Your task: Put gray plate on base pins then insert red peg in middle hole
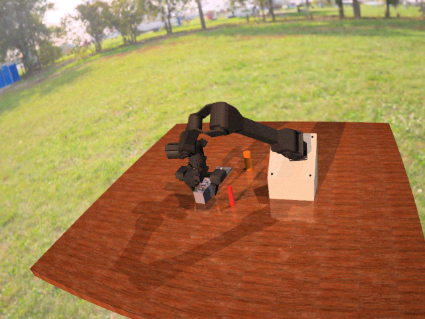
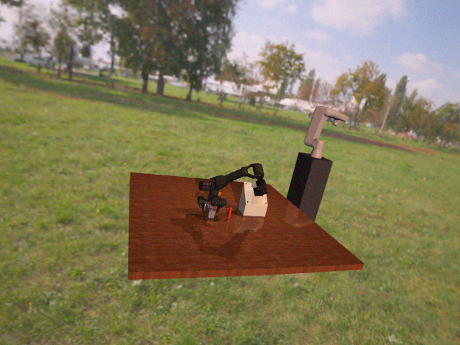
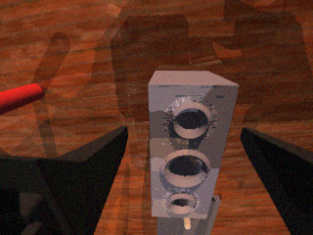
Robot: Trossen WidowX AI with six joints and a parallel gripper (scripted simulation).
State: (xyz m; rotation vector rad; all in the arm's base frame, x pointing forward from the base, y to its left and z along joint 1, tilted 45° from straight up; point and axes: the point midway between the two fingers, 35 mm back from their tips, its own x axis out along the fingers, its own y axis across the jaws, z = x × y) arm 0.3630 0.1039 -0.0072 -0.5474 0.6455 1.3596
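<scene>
The gray plate point(image 1: 200, 197) point(image 2: 210, 213) point(image 3: 161, 117) is a block with three holes facing up. It is on the table, off the base's pins. My gripper point(image 1: 204, 191) point(image 2: 210, 216) point(image 3: 183, 132) is open, its fingers on either side of the plate with gaps in the wrist view. The base point(image 1: 226, 169) point(image 3: 168, 228) is a flat gray piece at the plate's end. One pale pin point(image 3: 187, 223) shows in the wrist view; the rest of the base is cut off there. The red peg point(image 1: 230, 196) point(image 2: 230, 213) point(image 3: 20, 97) stands upright on the table beside the plate.
An orange cylinder point(image 1: 247, 161) point(image 2: 219, 193) stands beyond the base. The arm is mounted on a cream box point(image 1: 291, 183) point(image 2: 254, 206) on the peg's other side from the plate. A second, pinkish arm point(image 2: 315, 128) stands on a black pedestal point(image 2: 308, 185) off the table.
</scene>
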